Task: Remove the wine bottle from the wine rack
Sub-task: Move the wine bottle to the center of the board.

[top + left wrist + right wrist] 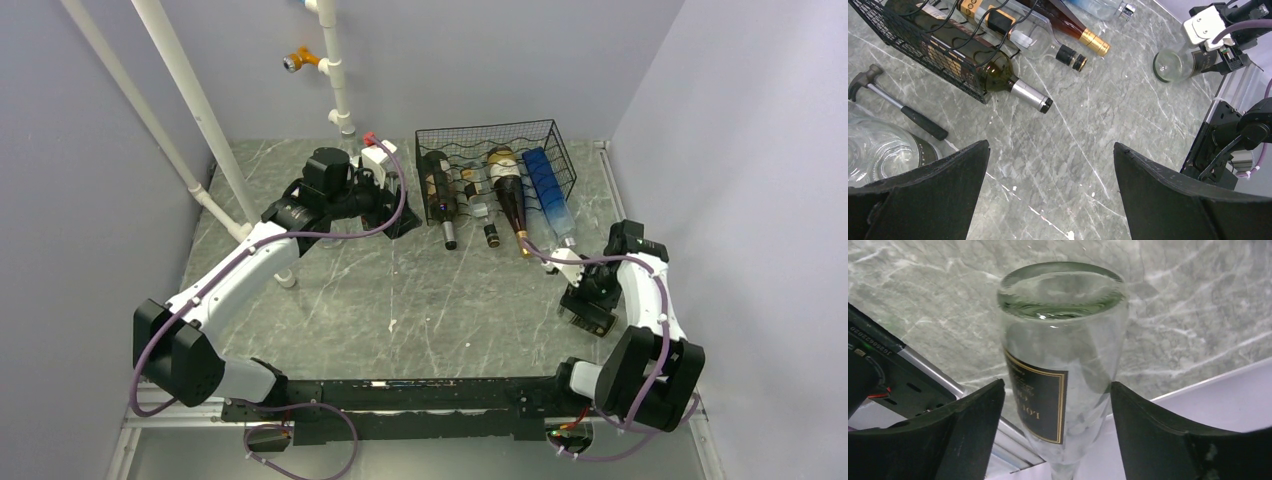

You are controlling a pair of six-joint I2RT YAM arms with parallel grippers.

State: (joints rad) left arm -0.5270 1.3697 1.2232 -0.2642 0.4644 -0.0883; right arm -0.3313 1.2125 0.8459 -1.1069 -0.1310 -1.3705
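Observation:
The wine bottle, clear glass with a black gold-edged label, lies off the wine rack at the right of the table, base pointing toward my right wrist camera. My right gripper straddles its shoulder. The right finger meets the glass and a thin gap shows at the left finger. The left wrist view shows the same bottle under the right wrist. The black wire wine rack stands at the back. My left gripper hangs open over bare table left of the rack, holding nothing.
The rack holds a dark green bottle, a small bottle, a brown gold-necked bottle and a blue-tinted bottle, necks poking forward. A hammer and a clear glass vessel lie by my left gripper. White pipes rise at back left.

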